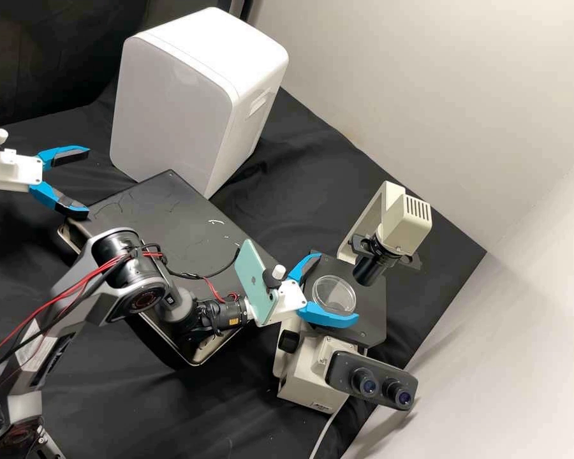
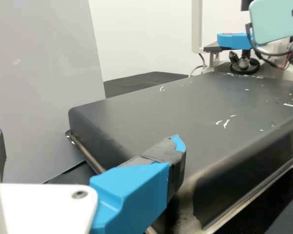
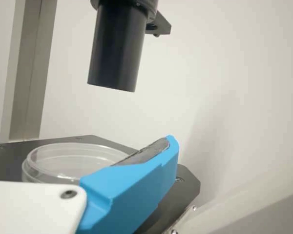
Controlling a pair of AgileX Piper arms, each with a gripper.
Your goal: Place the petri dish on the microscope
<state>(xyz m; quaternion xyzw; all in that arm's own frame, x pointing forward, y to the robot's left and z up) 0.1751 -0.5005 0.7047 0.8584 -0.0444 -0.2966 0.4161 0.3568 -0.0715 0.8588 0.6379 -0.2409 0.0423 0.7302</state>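
Spread wide, the jaws of the right gripper (image 1: 336,287) are set either side of the petri dish (image 1: 333,296), which is seated on the stage of the microscope (image 1: 309,373). Contact cannot be made out, and part of the dish is hidden by one blue finger (image 3: 136,187). Well away from the microscope, the left gripper (image 1: 84,180) is likewise parted.

A rounded white box (image 1: 198,95) stands just behind a scuffed black tray (image 1: 172,217) on black cloth (image 1: 312,172).

Your right gripper (image 1: 335,288): 5 o'clock in high view, fingers spread, arm (image 1: 118,274) in from 8 o'clock. Your left gripper (image 1: 86,180): 9 o'clock, fingers apart, pointing 3 o'clock
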